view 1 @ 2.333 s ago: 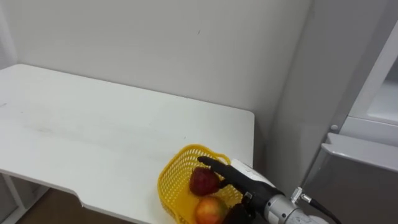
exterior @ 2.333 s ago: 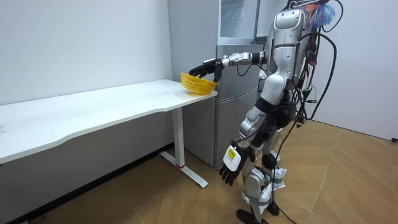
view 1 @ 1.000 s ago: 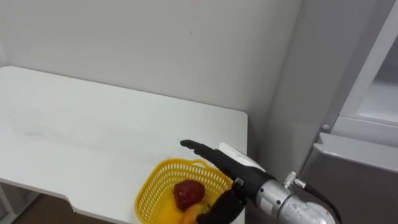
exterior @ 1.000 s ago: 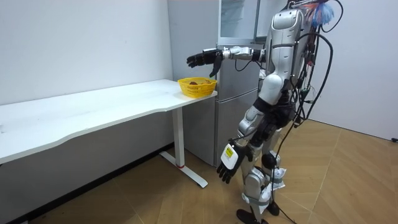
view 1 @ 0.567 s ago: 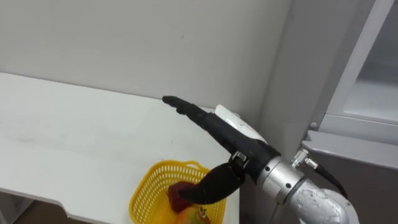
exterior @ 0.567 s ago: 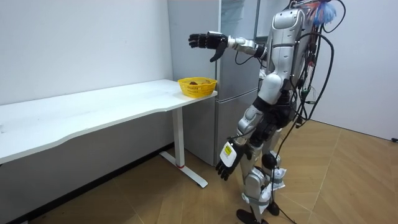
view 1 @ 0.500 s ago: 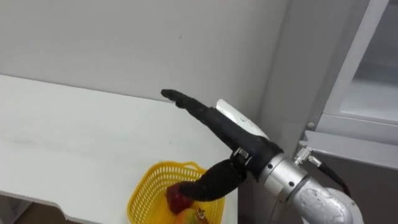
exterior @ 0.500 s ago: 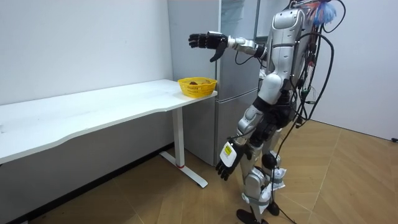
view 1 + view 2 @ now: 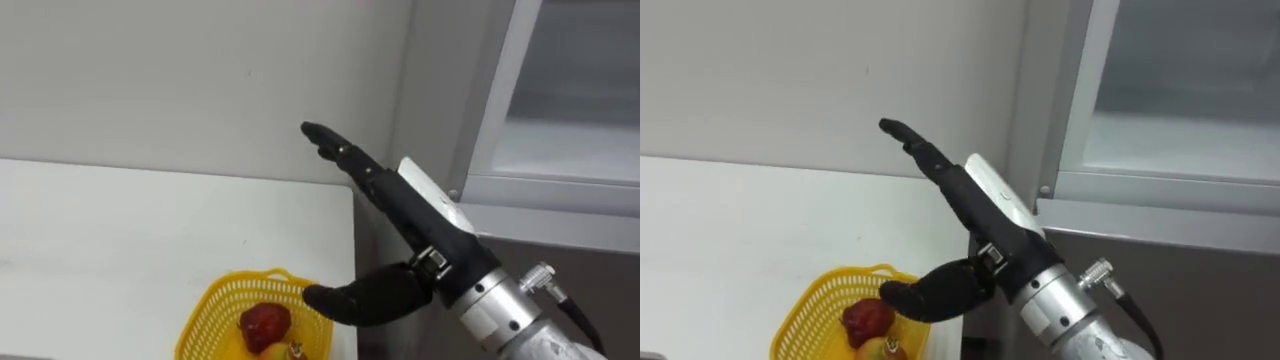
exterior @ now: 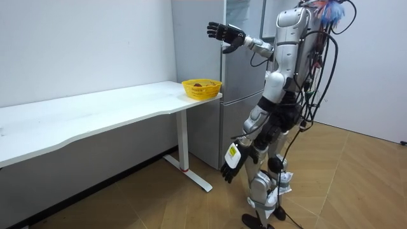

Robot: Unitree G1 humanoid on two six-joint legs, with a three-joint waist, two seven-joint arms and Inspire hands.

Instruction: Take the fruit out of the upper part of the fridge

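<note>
1. The red rounded fruit (image 9: 262,325) lies inside a yellow plastic mesh basket (image 9: 213,301), touching 1 yellow-orange fruit (image 9: 276,350) at its near side.
2. The basket stands on the white surface (image 9: 120,230), near the surface's end corner and close to the edge that faces the tall grey fridge (image 9: 437,90).
3. The robot's right hand (image 9: 410,215) hangs in the air above and beside the basket, well apart from the fruit and touching nothing.
4. Its dark fingers (image 9: 345,155) are stretched out straight and point up and away towards the white wall (image 9: 150,80); the thumb juts out sideways below the palm, over the basket's right rim. The hand is released and carries nothing.
5. In the room view this arm reaches out at about shoulder height, with the hand in front of the fridge's upper part.
6. To the right in the eye views the fridge's upper part shows a pale frame with a lighter ledge behind it, above a grey panel.
7. The left hand (image 10: 230,170) hangs low beside the robot's thigh, fingers relaxed and empty.
8. The robot stands upright on the wooden floor (image 10: 159,203), just before the fridge and near the surface's end.
</note>
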